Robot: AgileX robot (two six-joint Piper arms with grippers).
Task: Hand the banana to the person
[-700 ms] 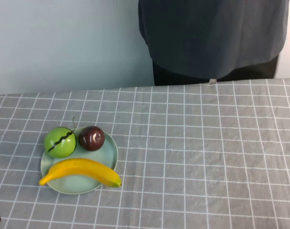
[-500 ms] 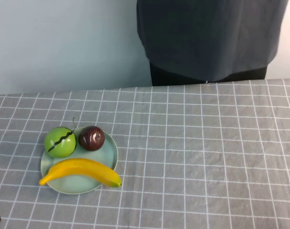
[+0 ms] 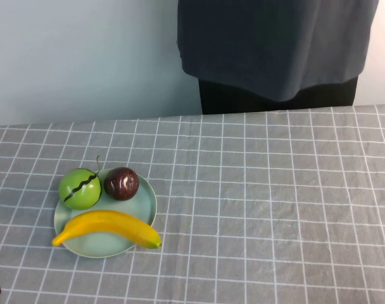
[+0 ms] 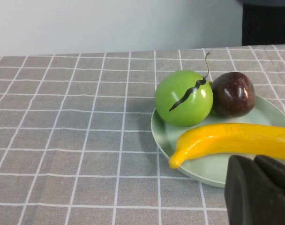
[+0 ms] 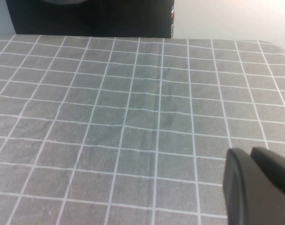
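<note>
Banana (image 3: 107, 227) is lying across the near side of the plate (image 3: 146, 204) on the desk (image 3: 275, 209), left half, behind it the green fruit (image 3: 80, 188) touching the purple fruit (image 3: 121, 183). Person (image 3: 275, 47) is standing at the far edge. Left pincer (image 4: 257, 190) is hanging just short of the banana, right pincer (image 5: 257, 185) over bare cloth; both are closed, neither is holding anything.
</note>
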